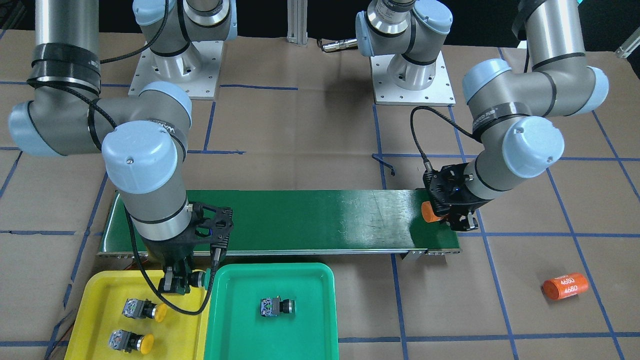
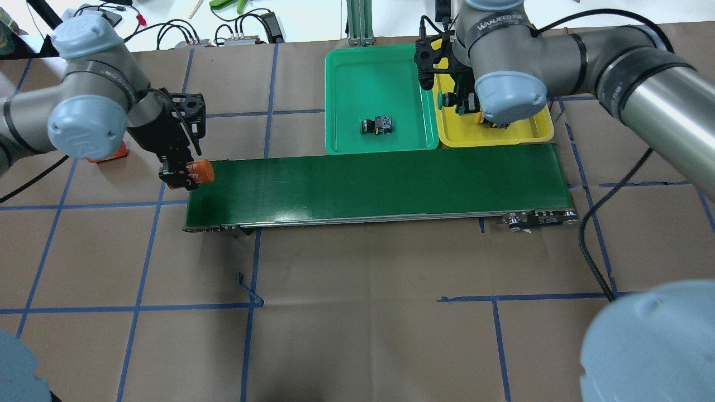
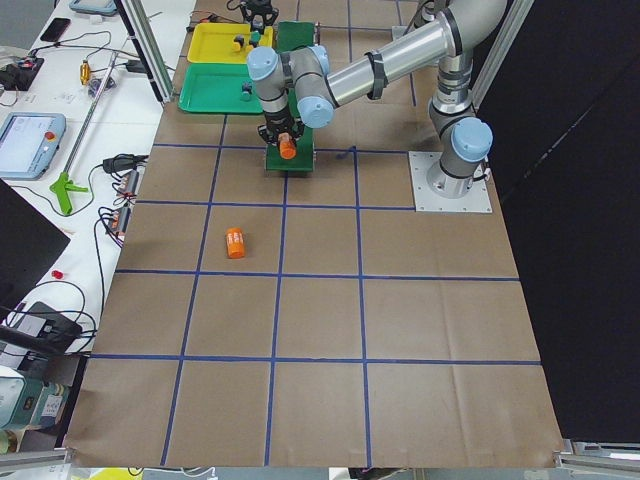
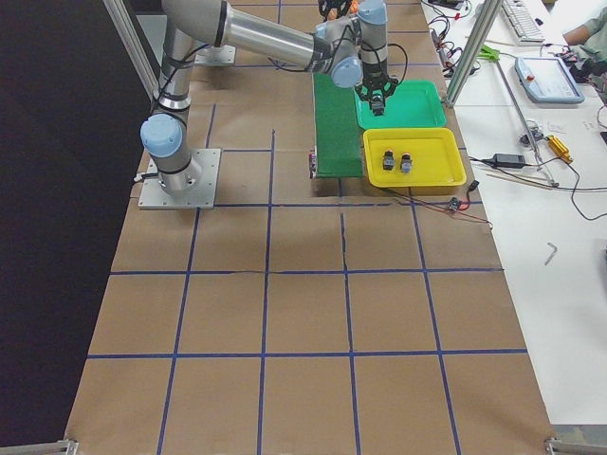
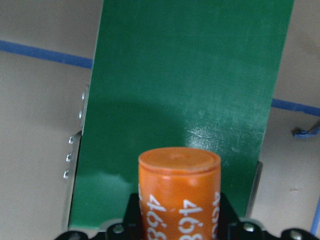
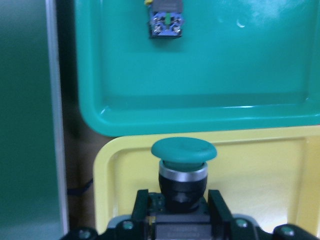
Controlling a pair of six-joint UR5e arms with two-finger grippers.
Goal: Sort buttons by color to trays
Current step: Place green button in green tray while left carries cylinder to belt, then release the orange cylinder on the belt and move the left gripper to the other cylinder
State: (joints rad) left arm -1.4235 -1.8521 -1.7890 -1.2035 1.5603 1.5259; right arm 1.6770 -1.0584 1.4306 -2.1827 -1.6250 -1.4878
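My right gripper is shut on a green-capped button and holds it over the yellow tray, close to the edge that meets the green tray. Two yellow-capped buttons lie in the yellow tray. Another button lies on its side in the green tray; its cap colour is hard to tell. My left gripper is shut on an orange "4680" cylinder over the end of the dark-green conveyor belt.
A second orange "4680" cylinder lies on the brown paper beyond the belt's end on my left side. The two trays stand side by side along the belt's far edge. Blue tape lines grid the table.
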